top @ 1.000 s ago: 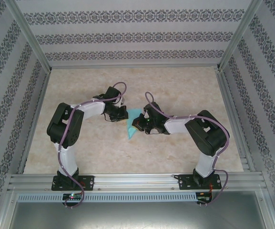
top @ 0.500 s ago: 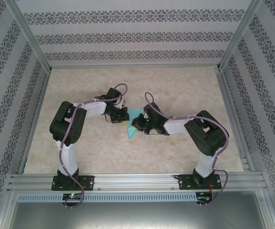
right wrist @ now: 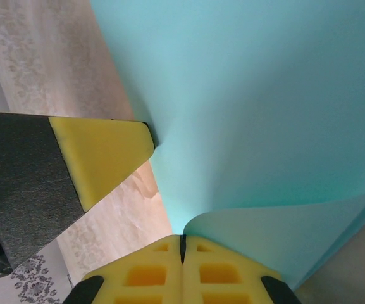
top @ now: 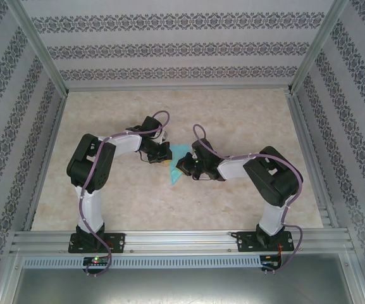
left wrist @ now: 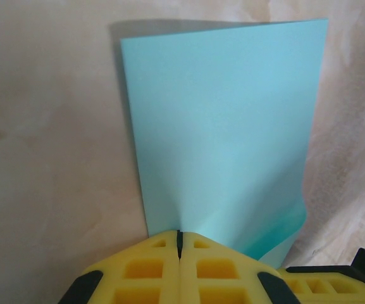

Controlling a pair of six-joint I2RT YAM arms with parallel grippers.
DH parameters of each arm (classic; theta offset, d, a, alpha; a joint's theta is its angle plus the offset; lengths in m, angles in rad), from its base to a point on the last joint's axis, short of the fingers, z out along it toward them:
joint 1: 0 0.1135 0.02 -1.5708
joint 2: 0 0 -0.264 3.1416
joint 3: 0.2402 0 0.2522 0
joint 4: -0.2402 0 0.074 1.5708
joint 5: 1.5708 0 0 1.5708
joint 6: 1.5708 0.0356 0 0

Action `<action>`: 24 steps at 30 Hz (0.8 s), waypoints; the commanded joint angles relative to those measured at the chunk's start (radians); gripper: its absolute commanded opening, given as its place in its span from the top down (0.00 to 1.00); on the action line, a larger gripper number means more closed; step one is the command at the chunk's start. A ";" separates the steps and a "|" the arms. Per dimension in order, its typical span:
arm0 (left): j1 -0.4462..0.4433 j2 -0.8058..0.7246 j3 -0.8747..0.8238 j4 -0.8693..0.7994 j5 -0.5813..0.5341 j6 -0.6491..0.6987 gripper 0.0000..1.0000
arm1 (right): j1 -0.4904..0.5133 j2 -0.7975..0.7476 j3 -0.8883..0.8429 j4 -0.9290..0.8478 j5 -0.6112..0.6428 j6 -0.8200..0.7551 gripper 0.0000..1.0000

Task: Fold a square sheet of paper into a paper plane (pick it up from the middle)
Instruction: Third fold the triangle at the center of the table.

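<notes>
Now the thin turquoise sheet of paper (top: 174,170) sits between both arms, near the middle of the pale marbled table (top: 233,120). Compared with a second ago, the left arm's elbow has swung inward and the left gripper (top: 162,157) has edged closer to the sheet. The right gripper (top: 183,166) has hardly shifted, only turned a little. The sheet stays in much the same spot, its narrow lower end toward the near edge.

From the left wrist, the left gripper (left wrist: 179,239) has its yellow foam pads (left wrist: 147,269) pressed flat together, with the sheet's (left wrist: 220,139) near edge caught in the seam. The paper stretches away as a tall rectangle, and a second layer peeks out at its lower right.

From the right wrist, the right gripper (right wrist: 182,242) is likewise clamped on a curled edge of the sheet (right wrist: 252,95). One yellow-tipped finger (right wrist: 103,155) of the left gripper touches the paper just beside it.

So the change seems to be that the left grip has finished settling, and both grippers now pinch the paper close together. I judge the sheet is loosely doubled over but not sharply creased, and no dart shape exists yet, so the folding looks early. With two tight pinches so near each other, any pull apart could tear or wrinkle the thin paper.
</notes>
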 commanded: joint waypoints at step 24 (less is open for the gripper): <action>-0.002 0.033 0.004 -0.019 -0.030 -0.006 0.96 | 0.004 0.049 -0.027 0.089 0.025 0.044 0.96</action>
